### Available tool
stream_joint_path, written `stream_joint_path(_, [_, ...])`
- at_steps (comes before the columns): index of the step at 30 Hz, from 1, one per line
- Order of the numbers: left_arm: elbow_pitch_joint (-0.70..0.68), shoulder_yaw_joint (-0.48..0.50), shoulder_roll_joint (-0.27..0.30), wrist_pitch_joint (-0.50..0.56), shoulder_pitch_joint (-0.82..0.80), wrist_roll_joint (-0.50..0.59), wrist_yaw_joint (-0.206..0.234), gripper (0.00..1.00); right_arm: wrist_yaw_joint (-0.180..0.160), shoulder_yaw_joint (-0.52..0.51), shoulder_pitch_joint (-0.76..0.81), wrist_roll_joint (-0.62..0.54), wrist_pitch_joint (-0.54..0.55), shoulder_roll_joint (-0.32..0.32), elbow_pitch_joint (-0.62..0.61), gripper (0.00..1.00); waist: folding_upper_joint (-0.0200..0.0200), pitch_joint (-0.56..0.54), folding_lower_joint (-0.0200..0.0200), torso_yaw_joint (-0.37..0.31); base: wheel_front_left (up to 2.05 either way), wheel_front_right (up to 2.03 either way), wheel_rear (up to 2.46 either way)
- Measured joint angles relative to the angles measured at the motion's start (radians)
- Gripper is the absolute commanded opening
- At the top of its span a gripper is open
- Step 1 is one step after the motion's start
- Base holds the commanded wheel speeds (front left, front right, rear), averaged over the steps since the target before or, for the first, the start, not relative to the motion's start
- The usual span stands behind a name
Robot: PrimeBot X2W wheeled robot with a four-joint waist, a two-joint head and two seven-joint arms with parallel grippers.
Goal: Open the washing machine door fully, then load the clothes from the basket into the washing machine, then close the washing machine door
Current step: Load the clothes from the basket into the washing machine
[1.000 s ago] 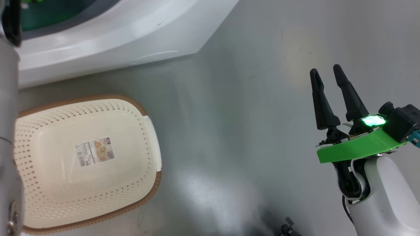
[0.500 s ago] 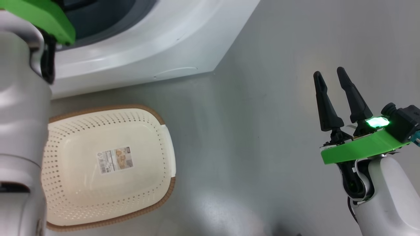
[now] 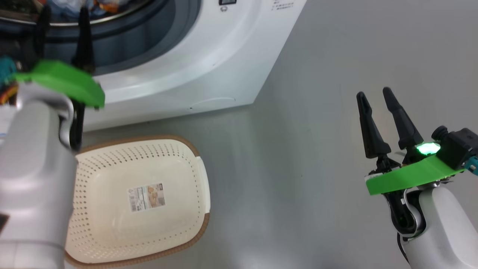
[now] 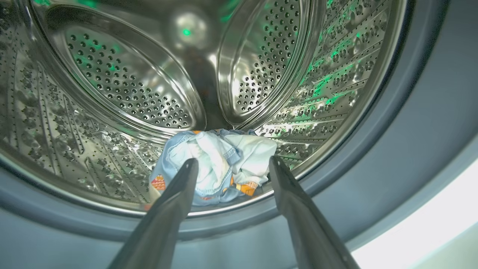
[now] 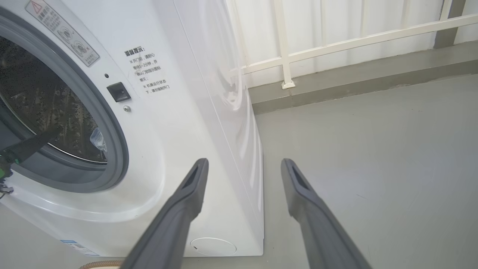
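The washing machine (image 3: 224,56) stands at the top of the head view with its drum mouth uncovered; its door is out of view. My left gripper (image 3: 63,15) is open, its fingers pointing into the drum. The left wrist view looks into the steel drum (image 4: 123,82). There the clothes (image 4: 246,153), light-blue and white with orange prints, lie bunched at the drum's front, beyond my open left gripper (image 4: 233,161) and apart from it. On the floor in front of the machine sits the basket (image 3: 175,141), holding no clothes. My right gripper (image 3: 373,93) is open over bare floor.
The right wrist view, past my open right gripper (image 5: 244,162), shows the machine's front and side (image 5: 179,130) and its round service flap (image 5: 213,246). A white railing (image 5: 283,56) on a low ledge runs behind. Grey floor (image 3: 298,168) stretches between basket and right arm.
The head camera has moved, bringing more of the machine and the drum mouth into view. My left gripper now shows at the drum mouth. The right gripper has barely moved.
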Motion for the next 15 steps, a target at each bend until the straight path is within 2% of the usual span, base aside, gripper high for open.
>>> stream_joint_path(6, [-0.132,0.021,0.015,0.0,0.177,-0.01,0.016,1.0,0.0,0.002,0.029,0.0,0.0,-0.007,0.015,1.0,0.0,-0.058,0.0,0.011,0.0,0.0,0.0])
stream_joint_path(15, [-0.28,0.03,0.006,0.0,0.402,-0.036,0.04,1.0,0.0,0.025,0.071,0.0,0.0,-0.024,0.032,1.0,0.0001,-0.154,0.0,0.039,0.0,0.0,0.0])
